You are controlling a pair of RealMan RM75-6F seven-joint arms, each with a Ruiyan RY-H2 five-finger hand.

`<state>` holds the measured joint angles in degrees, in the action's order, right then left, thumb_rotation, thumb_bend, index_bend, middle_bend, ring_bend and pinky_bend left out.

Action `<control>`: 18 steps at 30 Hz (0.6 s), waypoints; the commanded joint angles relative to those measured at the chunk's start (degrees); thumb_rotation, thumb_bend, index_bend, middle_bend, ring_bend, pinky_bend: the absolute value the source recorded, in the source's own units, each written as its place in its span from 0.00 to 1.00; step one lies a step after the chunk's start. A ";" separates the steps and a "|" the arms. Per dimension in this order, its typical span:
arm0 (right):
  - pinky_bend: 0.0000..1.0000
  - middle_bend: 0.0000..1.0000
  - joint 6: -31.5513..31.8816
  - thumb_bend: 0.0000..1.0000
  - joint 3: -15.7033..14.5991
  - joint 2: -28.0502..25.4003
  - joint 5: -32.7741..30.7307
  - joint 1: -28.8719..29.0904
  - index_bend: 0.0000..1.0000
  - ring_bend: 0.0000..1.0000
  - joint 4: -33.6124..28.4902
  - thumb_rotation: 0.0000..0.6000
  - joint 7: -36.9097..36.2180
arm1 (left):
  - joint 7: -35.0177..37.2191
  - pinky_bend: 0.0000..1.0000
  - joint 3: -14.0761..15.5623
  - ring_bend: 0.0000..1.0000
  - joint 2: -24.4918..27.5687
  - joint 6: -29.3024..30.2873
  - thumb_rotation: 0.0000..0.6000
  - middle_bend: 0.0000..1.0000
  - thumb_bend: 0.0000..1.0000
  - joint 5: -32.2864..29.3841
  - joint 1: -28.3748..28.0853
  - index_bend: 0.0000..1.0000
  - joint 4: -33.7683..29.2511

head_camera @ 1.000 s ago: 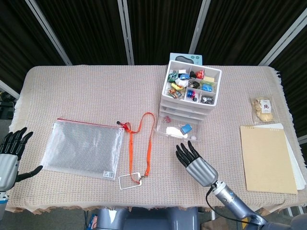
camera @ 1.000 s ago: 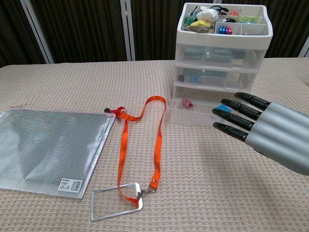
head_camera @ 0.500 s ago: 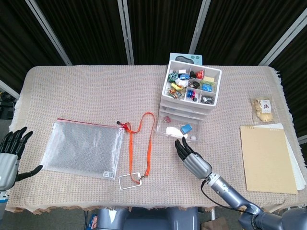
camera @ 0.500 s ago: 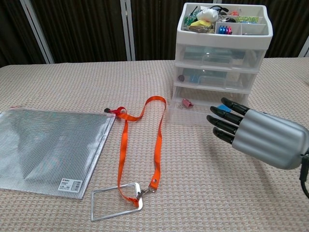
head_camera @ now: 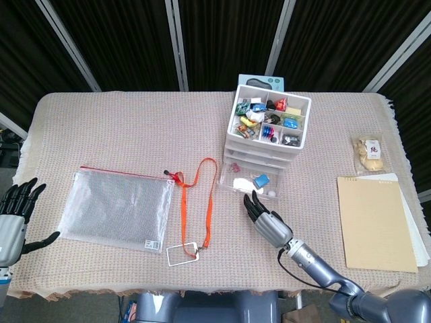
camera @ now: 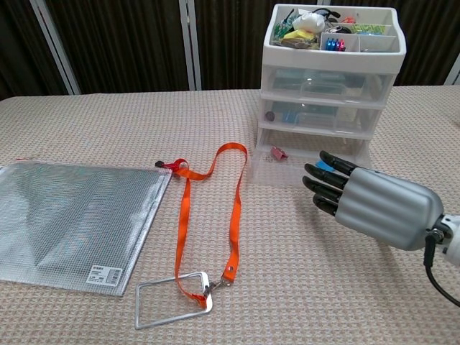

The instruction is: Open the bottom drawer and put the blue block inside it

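Observation:
The clear bottom drawer (head_camera: 250,182) (camera: 282,164) of the white drawer unit (head_camera: 263,143) (camera: 329,79) stands pulled out toward me. The blue block (head_camera: 262,180) lies inside it, next to white bits; in the chest view only a sliver of blue (camera: 323,166) shows behind my fingers. My right hand (head_camera: 268,219) (camera: 368,205) hovers just in front of the drawer's front wall, empty, fingers stretched out toward it. Whether the fingertips touch the drawer I cannot tell. My left hand (head_camera: 15,217) hangs empty with fingers spread above the table's left edge.
A mesh zip pouch (head_camera: 118,206) (camera: 67,221) lies at the left, an orange lanyard with a badge frame (head_camera: 201,202) (camera: 215,208) in the middle. A tan notebook (head_camera: 376,223) and a snack packet (head_camera: 369,151) lie at the right. The unit's top tray (head_camera: 269,120) holds several small items.
My right hand has moved forward to the drawer's front, fingertips now close to it. The left hand stays put.

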<state>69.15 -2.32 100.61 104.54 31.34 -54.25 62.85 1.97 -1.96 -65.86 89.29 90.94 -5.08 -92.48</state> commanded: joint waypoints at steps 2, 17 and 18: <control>0.11 0.09 -0.75 0.33 0.34 0.66 -0.45 0.34 0.23 0.00 0.91 1.00 -0.08 | 0.24 0.00 -0.03 0.00 0.08 -0.17 1.00 0.00 0.12 -0.18 -0.04 0.08 -0.09; 0.11 0.10 -3.91 0.33 3.95 5.21 -4.76 2.46 0.23 0.00 8.63 1.00 -1.69 | 1.24 0.00 -0.19 0.00 0.69 -1.24 1.00 0.00 0.12 -1.14 -0.36 0.08 -0.79; 0.11 0.10 -4.02 0.33 4.15 5.43 -5.03 2.64 0.23 0.00 9.15 1.00 -1.89 | 1.30 0.00 -0.19 0.00 0.73 -1.29 1.00 0.00 0.12 -1.20 -0.37 0.08 -0.81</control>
<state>65.44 1.39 105.60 99.94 33.63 -45.76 61.23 3.27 -2.15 -65.14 88.00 89.74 -5.44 -93.28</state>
